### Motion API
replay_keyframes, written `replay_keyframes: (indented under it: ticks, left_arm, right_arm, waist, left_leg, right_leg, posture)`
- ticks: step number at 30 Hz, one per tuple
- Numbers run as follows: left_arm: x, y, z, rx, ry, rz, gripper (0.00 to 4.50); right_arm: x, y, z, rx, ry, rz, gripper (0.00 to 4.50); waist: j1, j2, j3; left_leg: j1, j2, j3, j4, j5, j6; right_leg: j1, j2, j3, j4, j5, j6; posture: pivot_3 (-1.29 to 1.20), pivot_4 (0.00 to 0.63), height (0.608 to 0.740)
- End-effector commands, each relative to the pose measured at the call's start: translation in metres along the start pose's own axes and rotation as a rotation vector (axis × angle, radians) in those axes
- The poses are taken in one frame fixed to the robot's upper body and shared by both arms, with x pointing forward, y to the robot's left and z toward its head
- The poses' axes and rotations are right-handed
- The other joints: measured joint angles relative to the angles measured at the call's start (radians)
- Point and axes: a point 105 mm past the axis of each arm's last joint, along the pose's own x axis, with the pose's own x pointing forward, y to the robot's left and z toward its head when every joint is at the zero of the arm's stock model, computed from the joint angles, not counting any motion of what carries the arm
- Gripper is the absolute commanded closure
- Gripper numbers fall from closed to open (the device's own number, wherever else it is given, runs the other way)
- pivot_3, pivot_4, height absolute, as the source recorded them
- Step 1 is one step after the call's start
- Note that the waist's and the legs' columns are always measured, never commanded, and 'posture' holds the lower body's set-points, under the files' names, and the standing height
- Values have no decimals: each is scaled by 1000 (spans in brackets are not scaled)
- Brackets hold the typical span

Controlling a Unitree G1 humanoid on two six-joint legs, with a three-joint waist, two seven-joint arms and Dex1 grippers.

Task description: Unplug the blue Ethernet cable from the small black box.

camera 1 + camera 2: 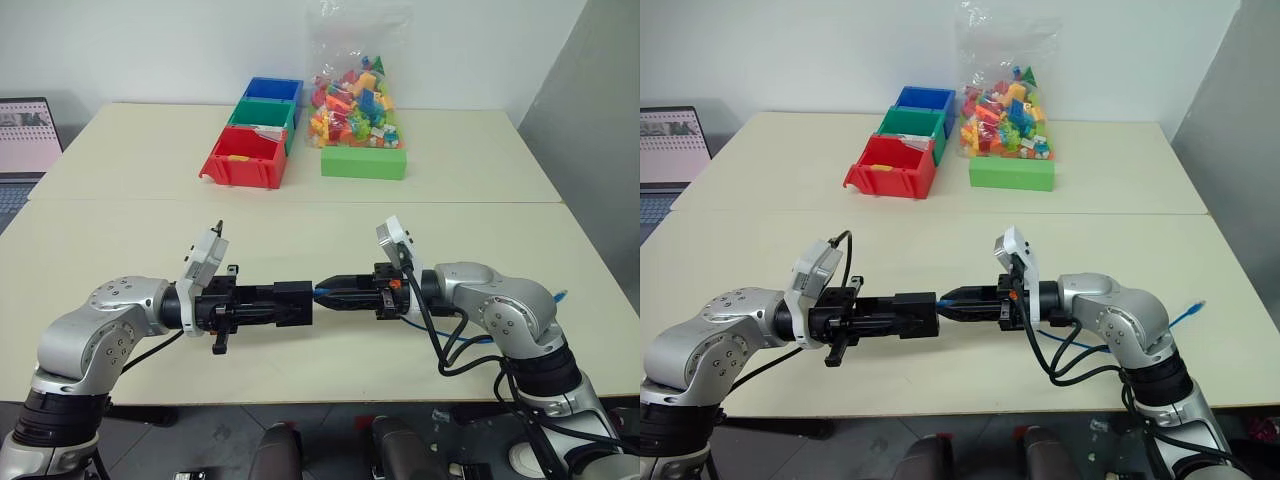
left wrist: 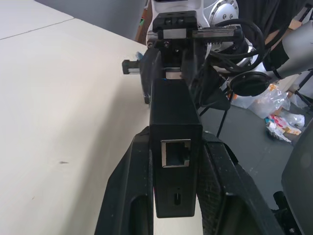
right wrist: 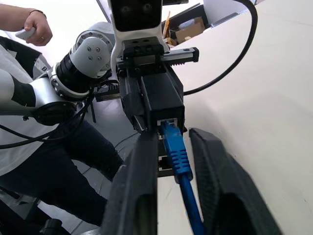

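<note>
Judging the small black box (image 1: pixel 293 302) light and rigid in our clamped left gripper (image 1: pixel 262 305) above the table (image 1: pixel 330 220), we favour pinching the limp blue Ethernet cable (image 3: pixel 175 152) at its stiff plug boot, which the right gripper (image 3: pixel 172 169) straddles, jaws not visibly closed.

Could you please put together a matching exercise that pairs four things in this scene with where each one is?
Things:
1. small black box
2. blue Ethernet cable
3. green bin
4. bag of toy bricks

Places:
A. between the red bin and the blue bin
B. in the jaws of the left gripper
C. by the green block
D. plugged into the box's port

Pairs: 1-B, 2-D, 3-A, 4-C
</note>
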Motion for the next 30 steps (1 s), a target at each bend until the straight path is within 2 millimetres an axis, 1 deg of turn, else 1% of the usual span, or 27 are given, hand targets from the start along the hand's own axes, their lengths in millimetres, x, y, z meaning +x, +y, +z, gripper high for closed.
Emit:
replay_keyframes:
  ticks: [1,7,10,16,21,24,26,27,29,30]
  left_arm:
    - [3,-5,8,48,-7,-21,3713]
    - [3,-6,7,50,-3,-29,3713]
    - [1,-9,3,50,13,-42,3713]
    - [-6,-8,-5,41,38,-20,3713]
    - [-16,-2,-12,34,54,35,3714]
    - [-20,2,-14,31,54,63,3714]
    - [-21,5,-15,24,47,93,3714]
    - [-22,7,-16,23,45,115,3714]
    - [-22,11,-17,26,39,162,3714]
    - [-22,12,-18,24,36,175,3714]
  right_arm:
    - [0,5,6,-62,5,21,4421]
    - [1,6,6,-68,14,35,4438]
    - [-1,5,7,-50,16,46,4438]
    - [-15,-3,4,9,35,27,4442]
    - [-28,-8,0,29,47,-12,4459]
    - [-32,-11,-1,28,45,-38,4461]
    - [-36,-25,4,-9,-2,-144,4462]
    - [-39,-43,7,-81,-19,-255,4462]
    - [-50,-87,22,-241,-55,-557,4462]
    - [-54,-99,27,-283,-64,-640,4462]
  waist:
    - [0,0,0]
    - [0,0,0]
    - [0,0,0]
    - [0,0,0]
    - [0,0,0]
    - [0,0,0]
    - [0,0,0]
    - [0,0,0]
    - [-2,0,0]
    - [-3,0,0]
  left_leg:
    - [0,0,0,0,0,0]
    - [0,0,0,0,0,0]
    - [0,0,0,0,0,0]
    - [0,0,0,0,0,0]
    - [0,0,0,0,0,0]
    - [0,0,0,0,0,0]
    - [0,0,0,0,0,0]
    - [0,0,0,0,0,0]
    - [0,0,0,0,0,0]
    - [0,0,0,0,0,0]
  right_leg:
    - [0,0,0,0,0,0]
    - [0,0,0,0,0,0]
    - [0,0,0,0,0,0]
    - [0,0,0,0,0,0]
    - [0,0,0,0,0,0]
    - [0,0,0,0,0,0]
    - [0,0,0,0,0,0]
    - [0,0,0,0,0,0]
    - [0,0,0,0,0,0]
    - [0,0,0,0,0,0]
  posture:
    - [0,150,740]
    - [0,150,740]
    - [0,150,740]
    - [0,150,740]
    - [0,150,740]
    - [0,150,740]
    - [0,150,740]
    - [0,150,740]
    - [0,150,740]
    - [0,150,740]
